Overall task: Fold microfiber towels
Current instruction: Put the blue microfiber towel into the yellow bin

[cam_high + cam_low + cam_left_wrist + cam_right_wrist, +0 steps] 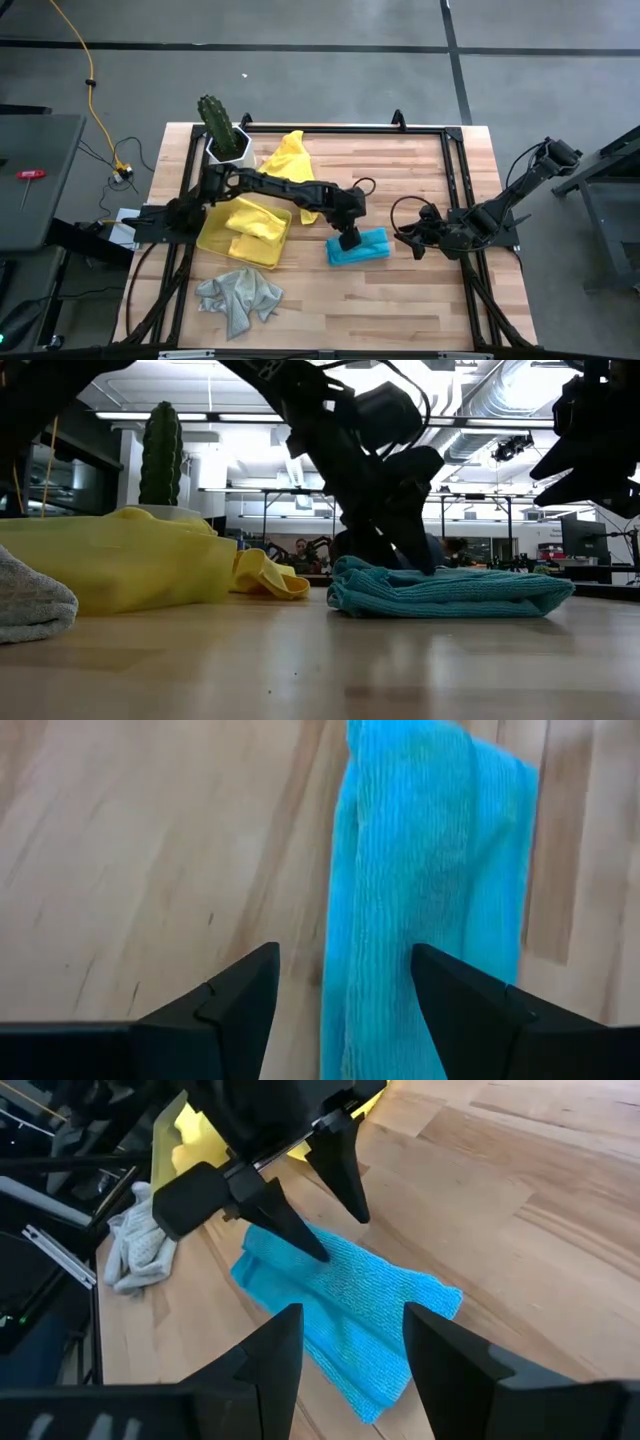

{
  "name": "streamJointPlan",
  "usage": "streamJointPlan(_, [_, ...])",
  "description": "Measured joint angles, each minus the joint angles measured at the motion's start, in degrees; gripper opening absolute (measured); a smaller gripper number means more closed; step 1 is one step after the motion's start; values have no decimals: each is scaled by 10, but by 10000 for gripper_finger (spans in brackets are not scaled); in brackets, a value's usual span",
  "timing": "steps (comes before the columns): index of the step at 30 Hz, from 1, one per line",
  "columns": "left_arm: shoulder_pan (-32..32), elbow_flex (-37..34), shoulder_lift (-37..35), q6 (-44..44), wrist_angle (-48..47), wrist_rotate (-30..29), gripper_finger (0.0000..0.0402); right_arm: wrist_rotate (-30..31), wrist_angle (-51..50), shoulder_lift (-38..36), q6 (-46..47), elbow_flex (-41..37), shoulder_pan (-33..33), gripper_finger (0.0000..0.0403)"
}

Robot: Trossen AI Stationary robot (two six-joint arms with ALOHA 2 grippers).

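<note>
From above, a butcher-block table (420, 290) holds a folded turquoise towel (358, 247) near its middle. The left gripper (348, 240) hangs over the towel's left end, fingers spread, holding nothing. The right gripper (412, 242) waits just beside the towel's right end, part open and empty. To finish the fold neatly, the left gripper should likely close on the towel's left end. A translucent yellow tray (212, 240) with yellow towels (252, 222) sits to the left, a grey towel (238, 297) lies near the front edge, another yellow towel (290, 165) toward the back, and a potted cactus (222, 128) at the back left corner.

At table height, the turquoise towel (450, 592) lies flat in stacked layers, and a workshop with ceiling lights shows behind it.

The left wrist camera shows both dark fingers apart above the turquoise towel (420, 900) on bare wood.

The right wrist camera shows the turquoise towel (350, 1305) with the left gripper (325, 1220) open over it.
</note>
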Motion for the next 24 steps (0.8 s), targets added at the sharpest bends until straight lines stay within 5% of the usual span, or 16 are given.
streamJointPlan(16, [-21,-21,13,64,-17,13,210,0,-5,0,15,0,0,165])
streamJointPlan(19, [-29,-21,19,96,-22,-7,169,0,-5,0,15,0,0,165])
streamJointPlan(24, [-32,-19,20,109,-44,42,22,0,-5,1,15,0,0,165])
